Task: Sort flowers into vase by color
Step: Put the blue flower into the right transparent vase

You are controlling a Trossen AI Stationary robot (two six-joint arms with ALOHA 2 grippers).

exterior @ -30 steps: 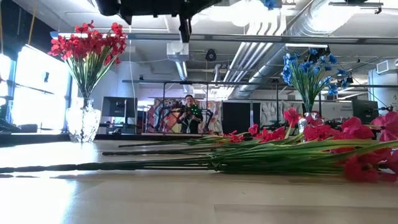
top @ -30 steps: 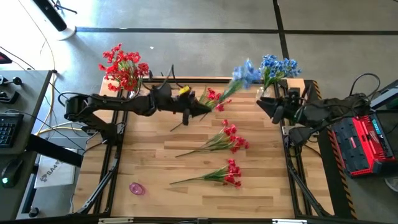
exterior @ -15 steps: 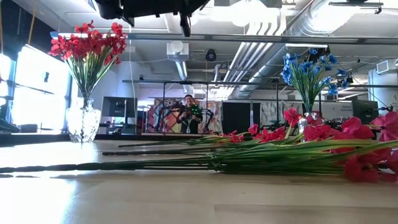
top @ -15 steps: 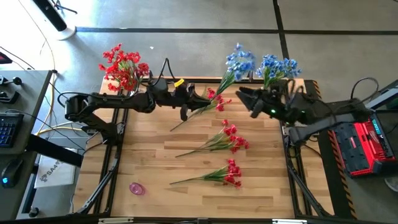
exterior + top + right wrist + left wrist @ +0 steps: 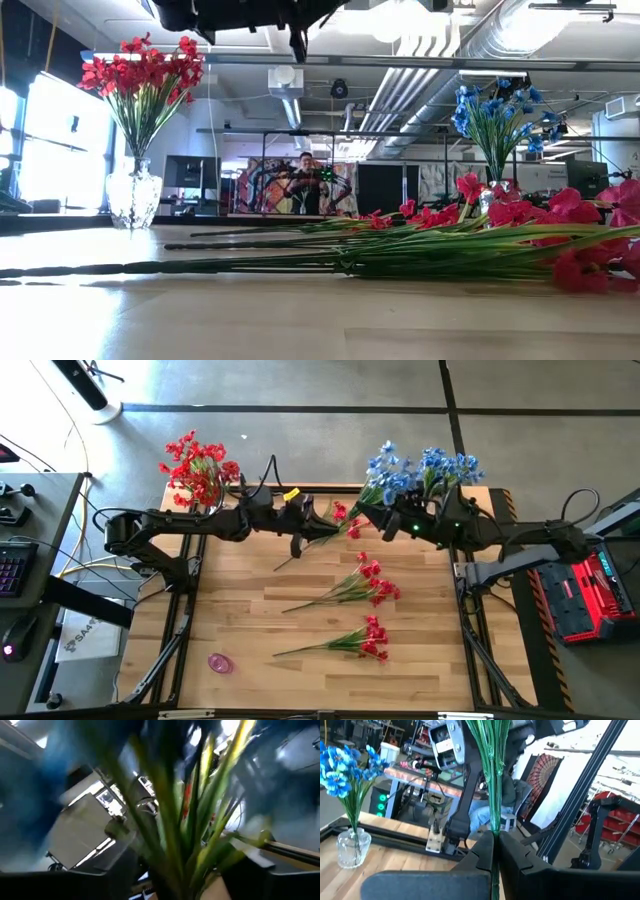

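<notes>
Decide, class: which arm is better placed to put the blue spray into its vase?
Right, probably. The right gripper is at the blue spray, beside the blue-flower vase. The left gripper, shut on its stem, sits farther away.

A small pink object (image 5: pixel 219 662) lies near the front-left corner of the wooden table (image 5: pixel 250 620).
</notes>
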